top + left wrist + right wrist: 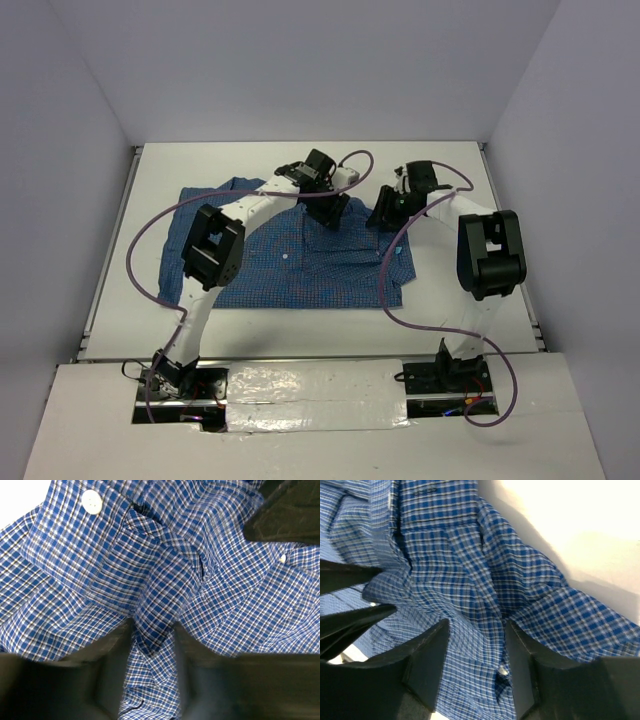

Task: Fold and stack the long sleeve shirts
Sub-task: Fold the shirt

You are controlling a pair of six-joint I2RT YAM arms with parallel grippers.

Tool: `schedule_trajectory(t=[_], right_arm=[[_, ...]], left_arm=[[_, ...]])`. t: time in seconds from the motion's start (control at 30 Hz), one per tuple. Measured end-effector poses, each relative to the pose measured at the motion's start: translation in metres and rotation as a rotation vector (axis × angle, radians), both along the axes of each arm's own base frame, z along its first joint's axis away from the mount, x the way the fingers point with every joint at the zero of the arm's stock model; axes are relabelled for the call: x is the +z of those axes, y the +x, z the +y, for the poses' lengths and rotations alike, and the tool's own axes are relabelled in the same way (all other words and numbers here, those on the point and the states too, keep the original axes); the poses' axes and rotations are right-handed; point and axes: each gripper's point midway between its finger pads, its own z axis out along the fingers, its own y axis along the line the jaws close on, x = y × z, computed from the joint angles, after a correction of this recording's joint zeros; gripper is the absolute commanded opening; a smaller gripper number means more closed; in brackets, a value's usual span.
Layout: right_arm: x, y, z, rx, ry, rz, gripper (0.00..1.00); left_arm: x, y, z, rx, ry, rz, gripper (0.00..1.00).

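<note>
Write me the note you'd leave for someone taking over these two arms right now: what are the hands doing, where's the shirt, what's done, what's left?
Left hand: closing on a raised ridge of the shirt, near its far edge.
Right hand: down on the cloth at the shirt's far right part, with fabric between its fingers; I cannot tell whether it grips.
Shirt: lies spread on the table, blue checked, rumpled where the hands are.
Done: no finished fold shows.
Left: fold the shirt fully and set it down as the stack.
</note>
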Motion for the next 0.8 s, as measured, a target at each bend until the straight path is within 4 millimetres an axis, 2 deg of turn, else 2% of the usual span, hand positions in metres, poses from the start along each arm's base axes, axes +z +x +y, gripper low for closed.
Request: schedule_trajectory(t=[0.03,0.07,0.13,0.17,0.2,0.23,0.4,0.5,0.57,0.67,0.73,0.8], right_arm=[[0.001,0.001,0.001,0.004,0.007,-0.004,0.46],[0.002,0.001,0.002,0.006,0.014,-0.005,0.35],[0.003,0.001,0.004,0.012,0.023,-0.010,0.22],[0.004,0.002,0.005,0.014,0.031,-0.014,0.15],[0.004,0.003,0.006,0.019,0.035,-0.021,0.12],[0.004,0.003,0.007,0.022,0.042,-0.027,0.00],[-0.002,-0.011,0.009,0.032,0.062,-0.011,0.00],[0.003,-0.026,0.010,0.038,0.071,-0.010,0.00],[0.015,-0.038,0.012,0.048,0.074,-0.034,0.00],[0.046,-0.055,0.020,0.083,0.065,-0.117,0.00],[0.067,-0.068,0.031,0.120,0.063,-0.178,0.00],[0.079,-0.082,0.041,0.157,0.062,-0.222,0.00]], left_arm=[[0.000,0.000,0.000,0.001,-0.001,-0.001,0.36],[0.000,0.000,0.000,0.000,-0.002,-0.002,0.19],[0.000,0.001,0.000,-0.008,-0.001,-0.007,0.05],[0.001,0.001,-0.001,-0.006,-0.004,-0.006,0.00],[0.000,0.001,-0.001,-0.009,-0.004,-0.008,0.00],[0.000,0.001,-0.001,-0.014,-0.005,-0.014,0.00],[-0.002,-0.006,0.004,-0.057,0.009,-0.028,0.00],[0.008,-0.018,0.006,-0.113,0.011,-0.054,0.00],[0.022,-0.029,0.007,-0.163,0.005,-0.084,0.00],[0.050,-0.048,0.010,-0.247,-0.012,-0.153,0.00],[0.071,-0.063,0.013,-0.304,-0.025,-0.212,0.00],[0.086,-0.078,0.016,-0.357,-0.032,-0.260,0.00]])
